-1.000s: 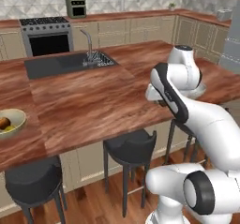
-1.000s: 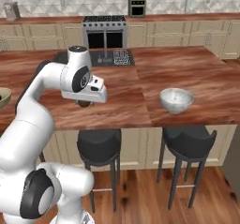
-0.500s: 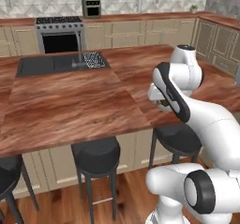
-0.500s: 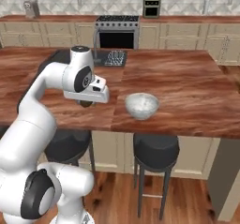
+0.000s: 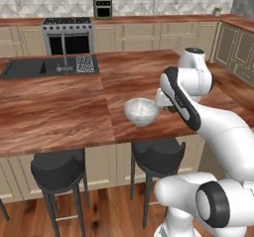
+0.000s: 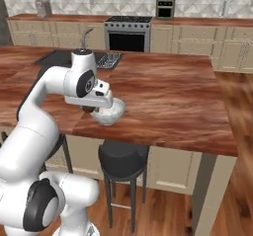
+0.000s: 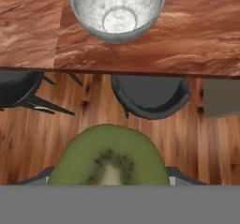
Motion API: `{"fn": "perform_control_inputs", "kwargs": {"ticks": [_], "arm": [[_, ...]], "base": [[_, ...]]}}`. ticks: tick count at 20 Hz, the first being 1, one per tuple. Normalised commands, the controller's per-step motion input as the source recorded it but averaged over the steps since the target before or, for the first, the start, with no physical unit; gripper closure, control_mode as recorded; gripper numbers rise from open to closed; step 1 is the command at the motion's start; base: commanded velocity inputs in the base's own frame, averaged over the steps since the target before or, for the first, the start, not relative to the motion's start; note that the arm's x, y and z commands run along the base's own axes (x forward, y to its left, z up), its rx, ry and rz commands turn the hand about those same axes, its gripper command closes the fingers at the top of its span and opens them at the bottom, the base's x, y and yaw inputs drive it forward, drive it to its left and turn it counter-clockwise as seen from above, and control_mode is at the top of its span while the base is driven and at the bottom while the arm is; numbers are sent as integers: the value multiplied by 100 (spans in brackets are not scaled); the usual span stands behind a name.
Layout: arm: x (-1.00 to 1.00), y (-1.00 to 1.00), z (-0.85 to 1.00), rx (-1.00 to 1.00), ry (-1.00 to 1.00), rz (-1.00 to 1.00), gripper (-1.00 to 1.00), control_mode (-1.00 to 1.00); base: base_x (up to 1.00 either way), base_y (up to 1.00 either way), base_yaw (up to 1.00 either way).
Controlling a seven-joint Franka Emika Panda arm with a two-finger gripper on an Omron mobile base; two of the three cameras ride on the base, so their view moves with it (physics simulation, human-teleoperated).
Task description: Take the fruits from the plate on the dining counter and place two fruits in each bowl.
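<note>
Left base view: arm rises lower right, elbow folded, hand end sits just beside the pale bowl [image 5: 141,111] near the front edge of the dining counter [image 5: 59,107]; bowl looks empty from here. Sink [image 5: 30,67] well apart at back left, two stools [image 5: 57,169] under the edge. Gripper itself hidden behind the wrist, can't read jaws in this view. Right base view: same bowl [image 6: 108,112] partly behind the hand, which hangs just above/beside its near rim; fingers not visible here either. Stove [image 6: 129,32] at back wall. Hand view: gripper [image 7: 110,178] is clamped on a cut kiwi [image 7: 108,160], green face w/ pale core, filling the bottom centre between the tips. Pale bowl [image 7: 117,10] at top, empty inside, and the cam looks past the counter edge down to stools and wood floor, so the fruit appears to be off the counter side of the bowl, not over it yet. Judgement: carry step w/ a fruit in hand, drop-off not done. Next move needs the hand pushed fwd until the kiwi is over the bowl's opening, lowered some, then jaws released; letting go now would prob send it to the floor.
</note>
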Motion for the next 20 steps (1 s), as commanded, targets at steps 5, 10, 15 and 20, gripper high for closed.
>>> {"fn": "perform_control_inputs", "kwargs": {"ticks": [5,10,15,20], "arm": [[0,0,0,0,0,0,100,100],[0,0,0,0,0,0,100,100],[0,0,0,0,0,0,100,100],[33,0,-3,0,0,0,100,-100]], "base": [[44,-1,-9],[38,50,-14],[56,9,-5],[38,-4,0]]}}
